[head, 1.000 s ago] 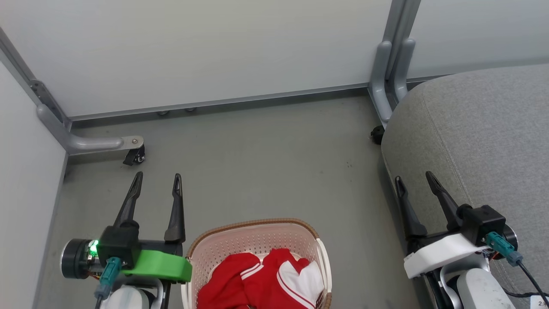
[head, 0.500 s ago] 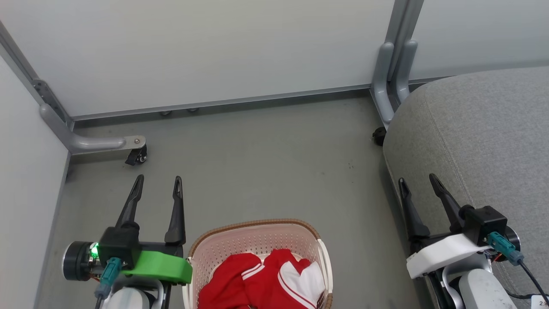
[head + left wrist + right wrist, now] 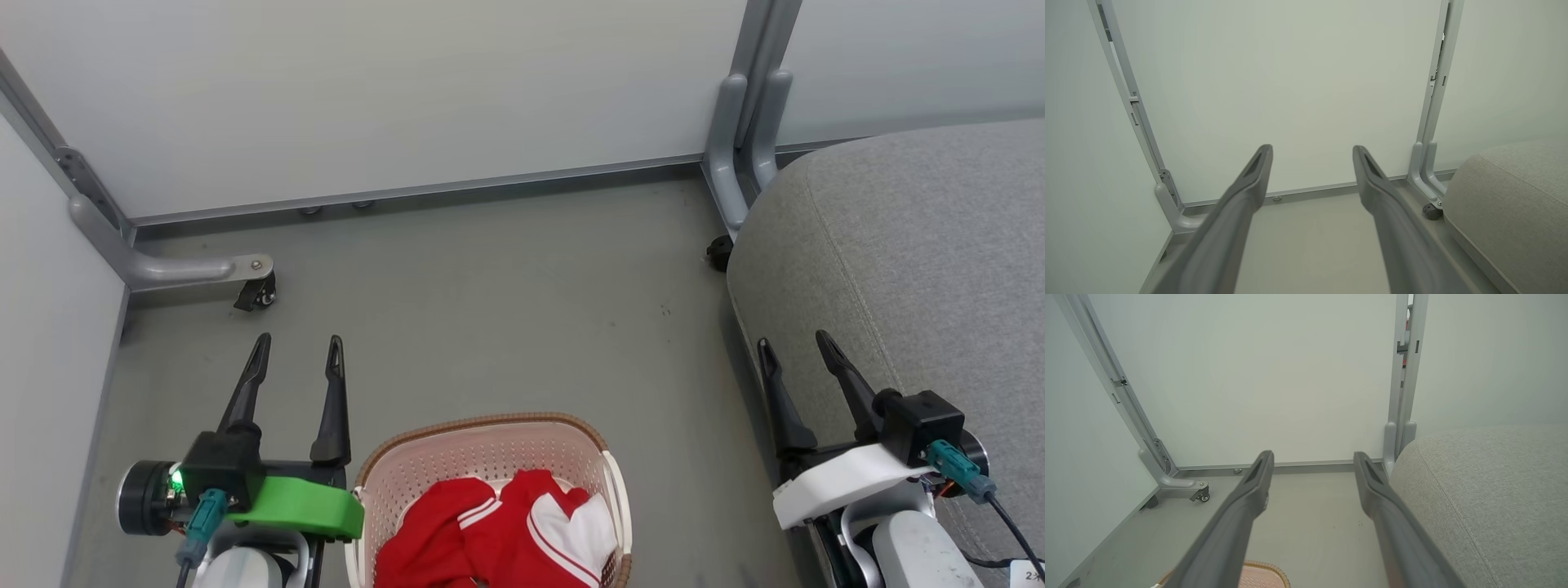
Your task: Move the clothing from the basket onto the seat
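Seat (image 3: pixel 914 245) sitting right of basket (image 3: pixel 490 426). Clothing (image 3: pixel 490 531) lying inside basket, untouched. Left gripper (image 3: pixel 299 338) left of basket, right gripper (image 3: pixel 792 339) right of it, both staying spread wide, holding nothing. Only camera shifting slightly; pickup not yet starting.

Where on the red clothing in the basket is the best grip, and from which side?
Likely the bunched red fold atop the clothing, coming straight down from above: the basket walls close off every side, and the raised crumple gives open jaws fabric to pinch.
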`<state>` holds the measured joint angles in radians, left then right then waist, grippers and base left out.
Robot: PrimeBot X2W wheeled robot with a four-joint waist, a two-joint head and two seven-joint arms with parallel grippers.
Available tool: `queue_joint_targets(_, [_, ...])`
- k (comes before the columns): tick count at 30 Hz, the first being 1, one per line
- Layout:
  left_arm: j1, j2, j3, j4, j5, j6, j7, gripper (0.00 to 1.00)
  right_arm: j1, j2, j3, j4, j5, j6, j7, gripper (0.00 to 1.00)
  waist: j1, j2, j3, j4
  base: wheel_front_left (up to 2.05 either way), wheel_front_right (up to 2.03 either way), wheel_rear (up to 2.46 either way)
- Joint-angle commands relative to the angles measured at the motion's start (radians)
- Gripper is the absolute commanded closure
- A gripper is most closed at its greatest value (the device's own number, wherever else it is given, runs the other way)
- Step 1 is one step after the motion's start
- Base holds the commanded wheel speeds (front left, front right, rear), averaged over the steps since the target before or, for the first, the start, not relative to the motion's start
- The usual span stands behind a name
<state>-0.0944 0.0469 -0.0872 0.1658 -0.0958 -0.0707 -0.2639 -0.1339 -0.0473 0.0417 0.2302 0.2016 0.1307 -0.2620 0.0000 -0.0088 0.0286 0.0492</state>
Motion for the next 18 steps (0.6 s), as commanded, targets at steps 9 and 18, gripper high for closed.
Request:
queue_joint_targets(9, [-0.039, 0.006, -0.012, 0.012, 0.005, -0.015, -0.001, 0.00, -0.022, -0.006, 0.005, -0.006, -0.001, 0.000, -0.005, 0.00, 0.0000, 0.0088, 0.023, -0.016, 0.00, 0.00, 0.00])
queue_joint_targets(18, [-0.070, 0.006, -0.025, 0.025, 0.006, -0.032, -0.001, 0.00, -0.049, -0.006, 0.002, -0.026, -0.006, 0.000, -0.005, 0.00, 0.0000, 0.0088, 0.091, -0.075, 0.00, 0.00, 0.00])
